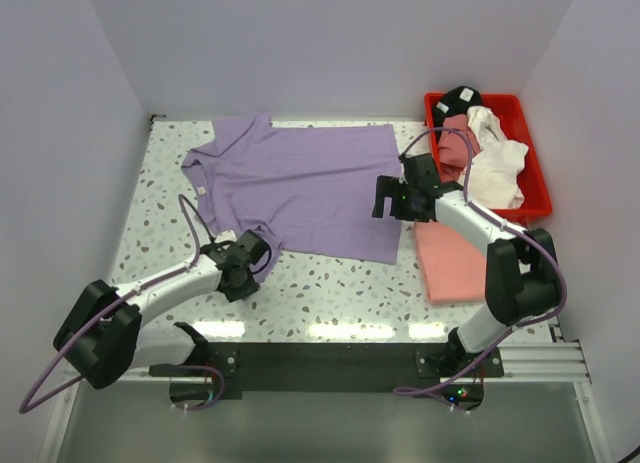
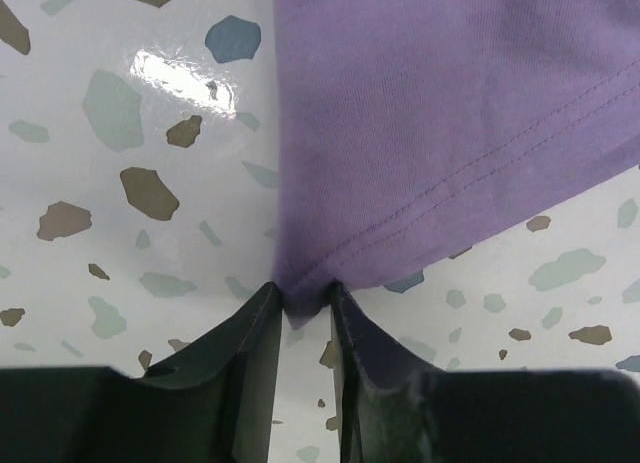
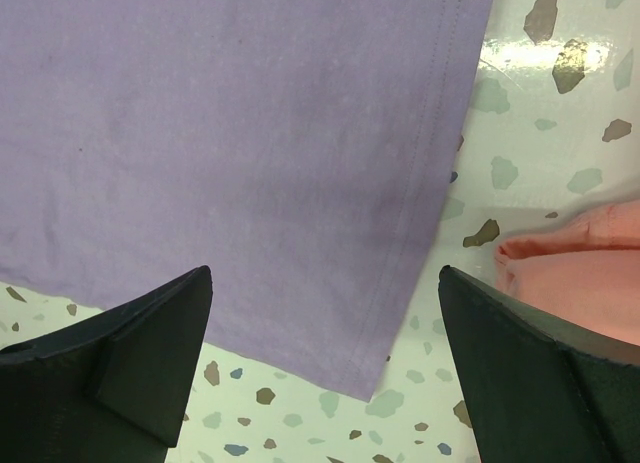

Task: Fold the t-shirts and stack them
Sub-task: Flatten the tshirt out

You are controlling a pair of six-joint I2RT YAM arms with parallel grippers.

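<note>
Hidden: the right arm covered part of the salmon-pink t-shirt (image 1: 450,261) and of the red bin (image 1: 537,158). In the bin the dusty-rose t-shirt (image 1: 457,143), white t-shirt (image 1: 498,165) and black t-shirt (image 1: 462,96) lay heaped, shapes hard to make out. Both wrist views cut the lavender t-shirt (image 1: 300,183) off at the frame edges.

Around: speckled table (image 1: 330,293). The bin sat at 2 o'clock on it. The salmon-pink one lay folded flat at 4 o'clock, just beside the lavender hem. The lavender t-shirt was spread flat from centre toward 11 o'clock, collar at 9 o'clock.

Grippers: left gripper (image 1: 255,251) sat at the shirt's 7 o'clock corner. In the left wrist view its tips (image 2: 303,301) were nearly together, clamped on a bunched point of the lavender sleeve hem. Right gripper (image 1: 385,198) was at the shirt's 3 o'clock edge, jaws spread wide, holding nothing. In the right wrist view its fingers (image 3: 130,363) straddled the hem corner. Could not tell if they touched cloth.
</note>
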